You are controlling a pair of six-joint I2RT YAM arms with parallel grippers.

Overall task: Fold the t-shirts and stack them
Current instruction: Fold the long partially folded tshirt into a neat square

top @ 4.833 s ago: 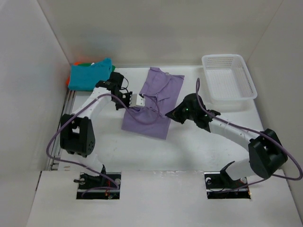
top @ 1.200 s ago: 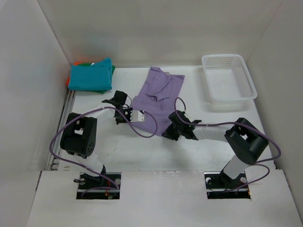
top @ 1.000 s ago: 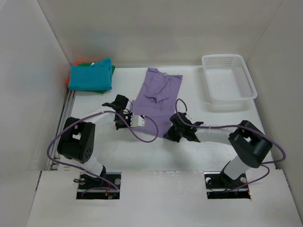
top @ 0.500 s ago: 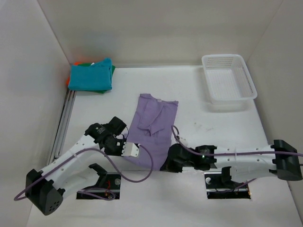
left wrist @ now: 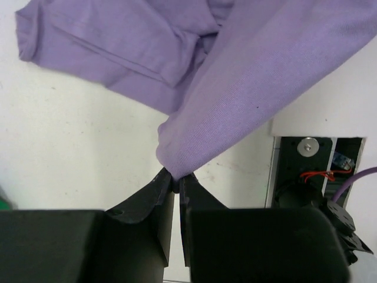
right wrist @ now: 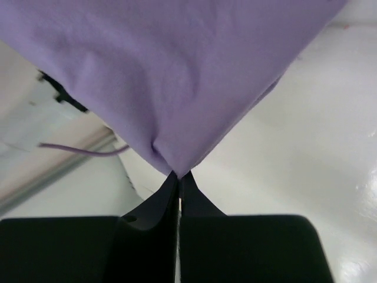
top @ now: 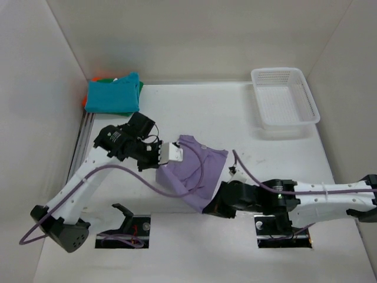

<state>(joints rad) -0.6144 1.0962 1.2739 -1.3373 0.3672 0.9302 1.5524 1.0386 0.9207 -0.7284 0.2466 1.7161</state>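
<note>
Top external view: the white table [top: 235, 118] is the biggest thing, boxed in by plain walls [top: 35, 130] on the left, the far side and the right. The lavender t-shirt [top: 191, 171] sits at the near middle of it, its far part lying on the surface and its near corners lifted.

To the shirt's right, the right arm [top: 318, 197] lies low along the table's near edge, crossing its own base cutout [top: 283, 227]. To the shirt's left, the left arm [top: 76, 186] slants up from the near-left corner. Well beyond the shirt to the far right stands the white mesh basket [top: 285, 125], against the right wall. Far left of the shirt, in the corner, is the folded stack: teal t-shirt [top: 113, 94] on top, with green [top: 140, 88] and orange [top: 87, 106] edges showing under it.

The table between the shirt and the far wall is bare; toward the near edge the arms and a purple cable [top: 118, 168] crowd it.

The left gripper [left wrist: 175, 180] has its fingers pressed together on the shirt's left corner; the right gripper [right wrist: 178, 177] pinches the right corner likewise.
</note>
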